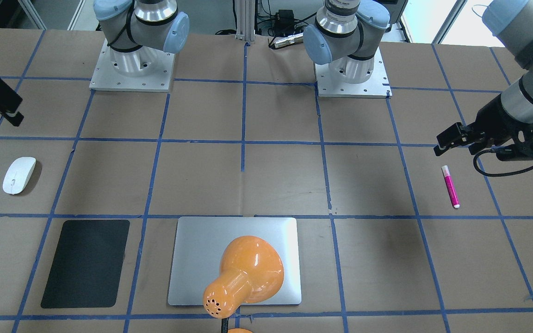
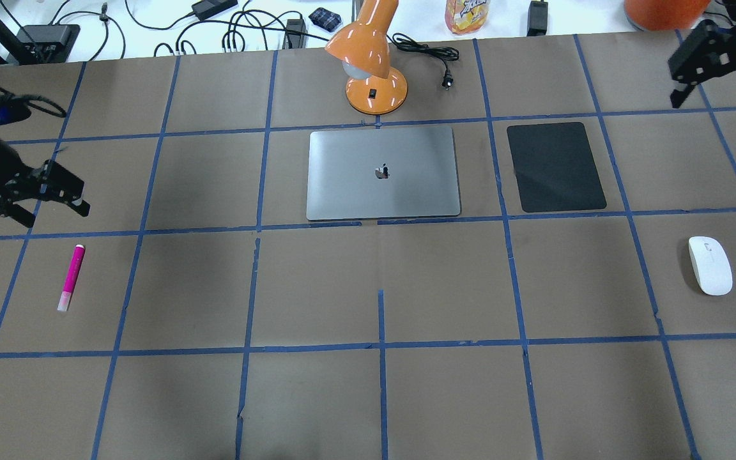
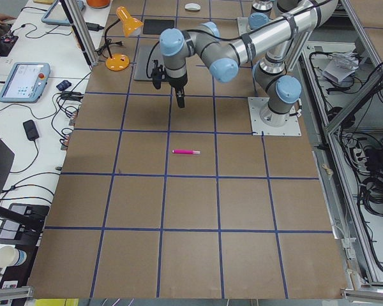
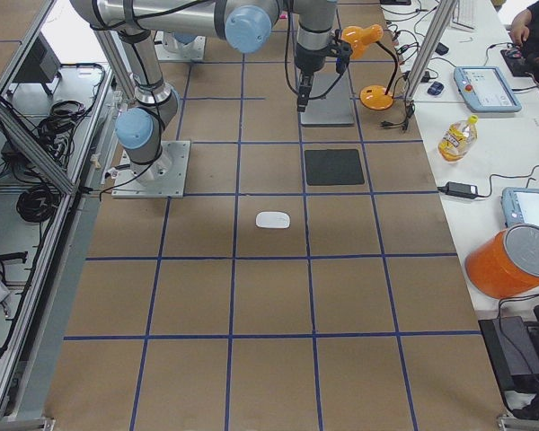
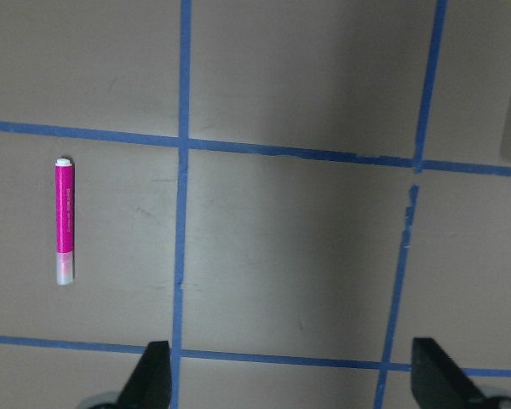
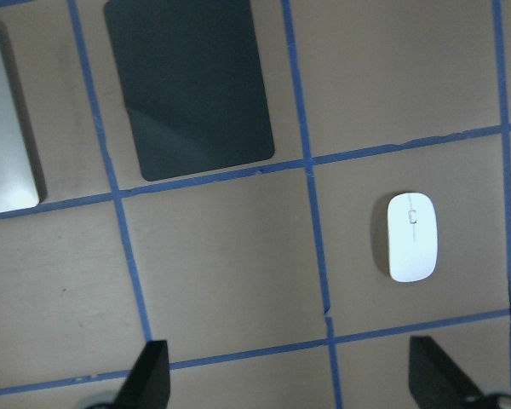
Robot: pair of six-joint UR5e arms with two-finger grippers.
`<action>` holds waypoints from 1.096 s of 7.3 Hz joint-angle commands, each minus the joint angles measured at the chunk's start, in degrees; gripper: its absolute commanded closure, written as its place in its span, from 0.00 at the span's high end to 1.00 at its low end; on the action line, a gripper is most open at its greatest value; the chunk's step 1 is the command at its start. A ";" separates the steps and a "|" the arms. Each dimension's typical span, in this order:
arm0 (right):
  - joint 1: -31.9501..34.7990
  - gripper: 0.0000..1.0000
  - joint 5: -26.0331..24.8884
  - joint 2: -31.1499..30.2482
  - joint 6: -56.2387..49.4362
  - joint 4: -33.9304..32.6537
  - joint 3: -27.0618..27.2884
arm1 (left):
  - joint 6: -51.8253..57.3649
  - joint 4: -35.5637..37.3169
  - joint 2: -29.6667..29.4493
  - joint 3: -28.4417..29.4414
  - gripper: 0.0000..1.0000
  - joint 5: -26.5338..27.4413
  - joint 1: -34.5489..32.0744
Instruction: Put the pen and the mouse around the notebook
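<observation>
Pen, mouse far from notebook

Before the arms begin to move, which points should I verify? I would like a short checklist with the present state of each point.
1. Left gripper open and empty: ok.
2. Right gripper open and empty: ok.
3. Left gripper centred over the pen: not ok, the pen lies far to one side in the wrist view.
4. Right gripper centred over the mouse: not ok, the mouse lies off to one side.
5. Pen and mouse lying free on the table, nothing touching them: ok.
6. Room under the orange lamp at the notebook: cannot tell.
</observation>
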 commanded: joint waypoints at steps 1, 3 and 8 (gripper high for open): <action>-11.27 1.00 -0.07 1.77 -14.06 -7.87 5.73 | 6.27 14.30 -2.70 -9.08 1.00 1.41 7.07; -14.91 1.00 -0.76 3.17 -17.59 -24.77 19.85 | 6.45 23.30 -7.17 -11.40 1.00 4.47 7.89; -17.37 1.00 -1.03 13.53 -19.72 -40.08 29.50 | 15.66 32.81 -16.67 -10.96 1.00 5.20 8.24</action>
